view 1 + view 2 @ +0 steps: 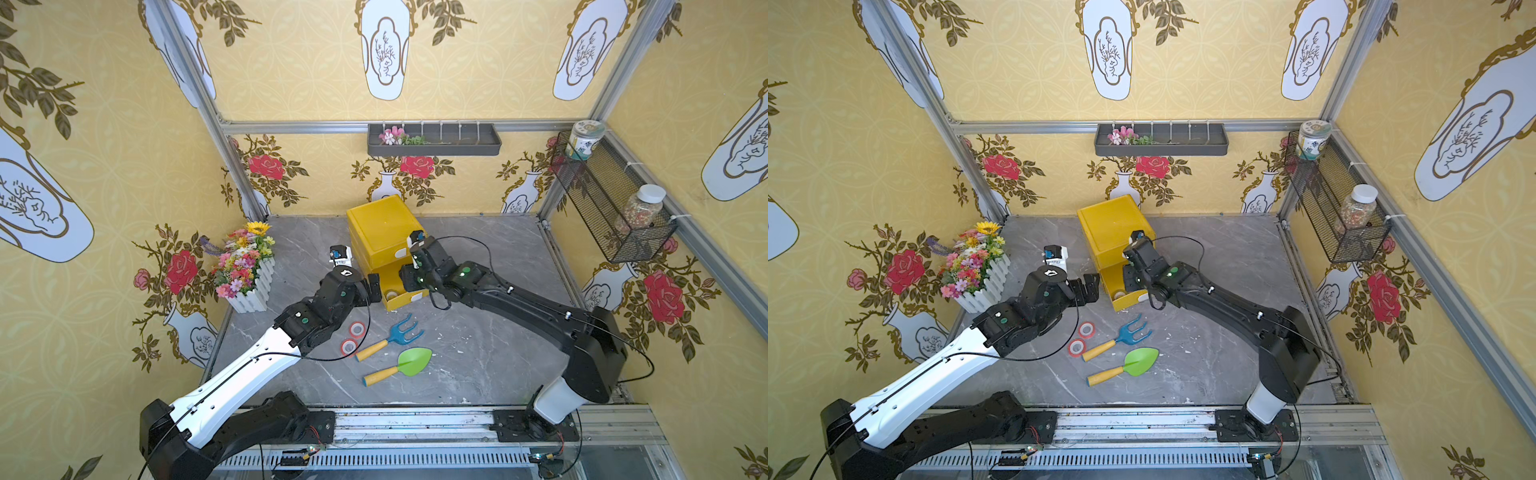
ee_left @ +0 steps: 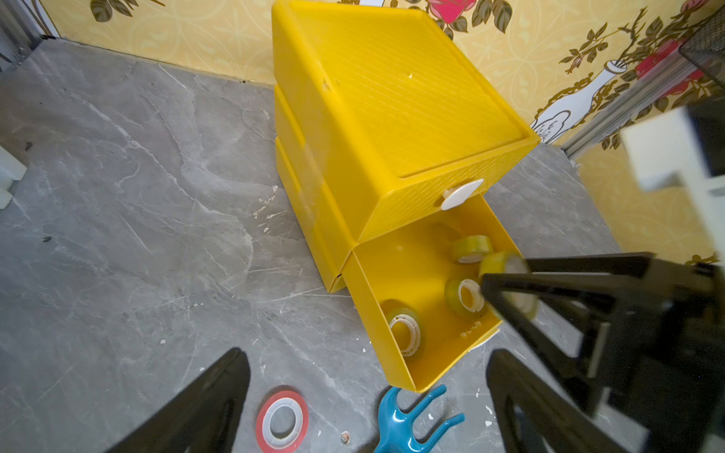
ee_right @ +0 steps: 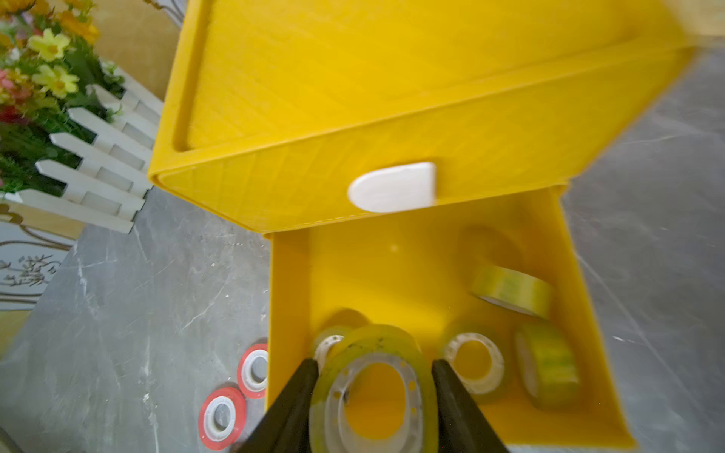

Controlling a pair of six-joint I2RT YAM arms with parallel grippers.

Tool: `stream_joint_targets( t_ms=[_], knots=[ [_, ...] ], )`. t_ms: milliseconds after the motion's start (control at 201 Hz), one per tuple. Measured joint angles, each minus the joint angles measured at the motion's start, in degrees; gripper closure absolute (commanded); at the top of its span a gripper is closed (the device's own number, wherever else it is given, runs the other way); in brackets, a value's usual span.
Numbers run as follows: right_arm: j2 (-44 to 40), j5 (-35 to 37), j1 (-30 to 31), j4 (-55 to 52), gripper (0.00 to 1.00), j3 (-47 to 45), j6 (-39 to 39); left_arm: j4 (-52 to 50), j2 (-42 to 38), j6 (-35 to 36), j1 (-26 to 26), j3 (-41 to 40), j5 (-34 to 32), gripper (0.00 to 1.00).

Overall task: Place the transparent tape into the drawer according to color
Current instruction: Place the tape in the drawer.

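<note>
Right gripper (image 3: 374,366): black tapered fingers clamped on one yellowish-green tape roll (image 3: 368,343) with a white ring core, held above the front edge of the pulled-out bottom drawer (image 3: 290,313), between its smooth side walls. Four like rolls (image 3: 512,290) lie toward the drawer's front and one side, with bare floor at the rear. Left gripper (image 2: 368,355): jaws spread wide, holding nothing, just beside the ribbed yellow plastic cabinet (image 1: 380,228). Two red-tinted rolls (image 1: 357,329) lie flat on the grey marbled tabletop (image 1: 478,332) near the blue rake (image 1: 399,332).
</note>
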Motion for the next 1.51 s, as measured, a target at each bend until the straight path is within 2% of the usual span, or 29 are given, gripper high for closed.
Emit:
stream_joint_targets(
  t_ms=[199, 254, 418, 647, 951, 1230, 1295, 1404, 1509],
  knots=[
    [8.0, -1.0, 0.3, -0.1, 0.5, 3.7, -0.9, 0.0, -1.2, -0.2, 0.0, -0.4, -1.6, 0.0],
    [9.0, -1.2, 0.3, 0.0, 0.46, 4.1, -0.9, 0.0, -1.2, -0.2, 0.0, -0.4, -1.8, 0.0],
    [9.9, -2.0, 0.2, -0.1, 0.35, 4.5, -0.8, 0.0, -0.9, -0.2, 0.0, -0.4, -1.9, 0.0],
    [9.6, -1.9, -0.1, 0.0, 0.26, 4.7, -0.8, 0.0, -0.6, -0.2, 0.0, -0.4, -1.9, 0.0],
    [1.3, -1.5, -0.4, 0.7, 0.24, 0.8, 0.2, -0.1, -0.2, -0.1, 0.7, 0.5, -1.6, 0.0],
    [-7.7, -1.0, -0.4, 1.7, 0.27, -6.5, 1.4, -0.2, 4.7, -0.5, 8.0, 9.8, 6.5, 0.0],
    [-9.2, -0.9, -0.4, 1.8, 0.28, -8.1, 1.9, -0.2, 7.1, -0.5, 8.3, 12.6, 8.2, 0.04],
    [-11.3, -0.7, -0.4, 1.8, 0.29, -10.4, 2.4, 0.0, 11.2, 0.1, 9.4, 16.2, 10.0, 0.16],
    [-13.0, -0.6, -0.4, 1.8, 0.29, -12.1, 3.3, 0.2, 15.5, 0.3, 11.9, 18.0, 11.6, 0.2]
  ],
)
